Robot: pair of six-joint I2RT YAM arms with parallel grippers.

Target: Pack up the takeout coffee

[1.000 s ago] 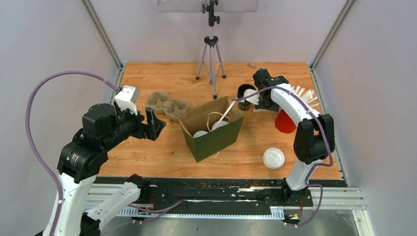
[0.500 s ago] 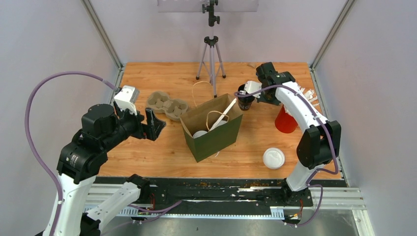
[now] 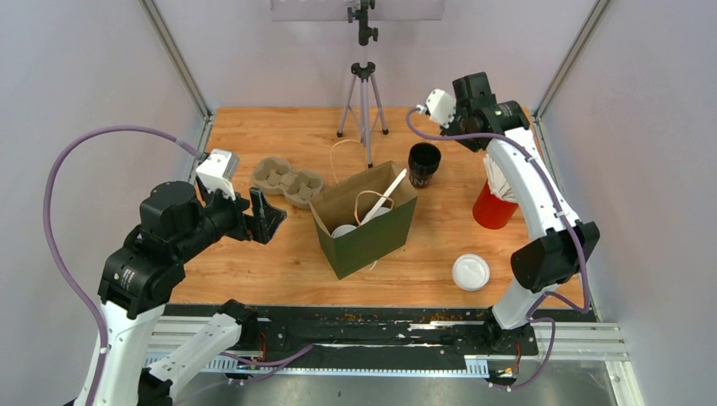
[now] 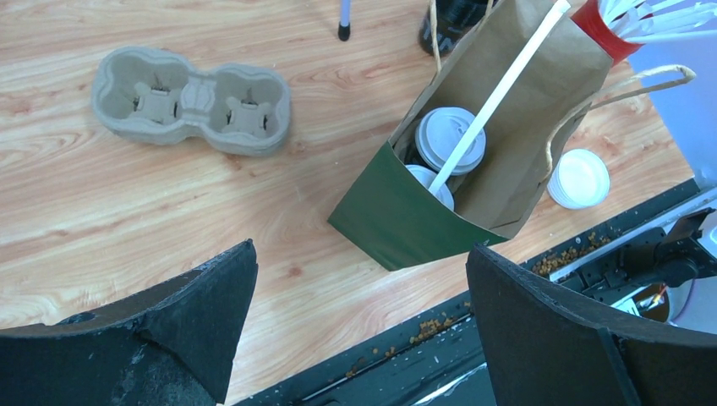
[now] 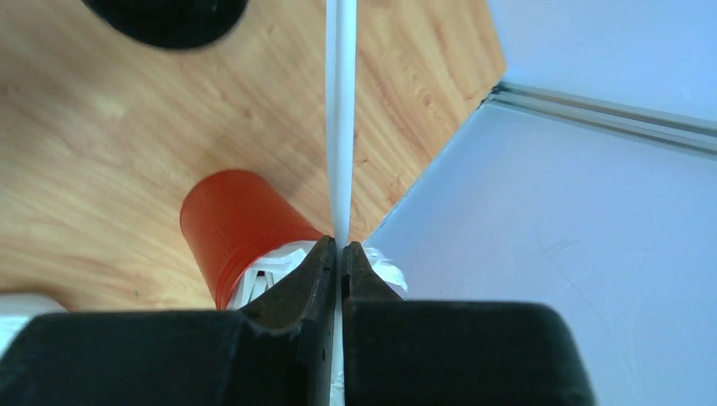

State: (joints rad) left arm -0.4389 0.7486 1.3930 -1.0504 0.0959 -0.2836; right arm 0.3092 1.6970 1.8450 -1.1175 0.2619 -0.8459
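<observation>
Two lidded cups (image 4: 452, 139) counted, both inside the one green bag (image 4: 397, 220) at frame centre of the top view. One straw (image 4: 499, 89) is leaned in with them. Left gripper (image 4: 359, 258), lower left, is spread wide with nothing in it. Right gripper (image 5: 340, 254), upper right, is pinched onto a second straw (image 5: 341, 110) over one red cup (image 5: 237, 224). Also noted: one two-well carrier (image 4: 193, 100), one loose lid (image 4: 578, 178), one black cup stack (image 3: 424, 163).

The left arm (image 3: 169, 224) and right arm (image 3: 516, 169) have white shells, bulky black joints and a lilac cable (image 3: 118, 129) each, while the left tool (image 4: 359, 249) and right tool (image 5: 340, 249) are matte black wedges.
</observation>
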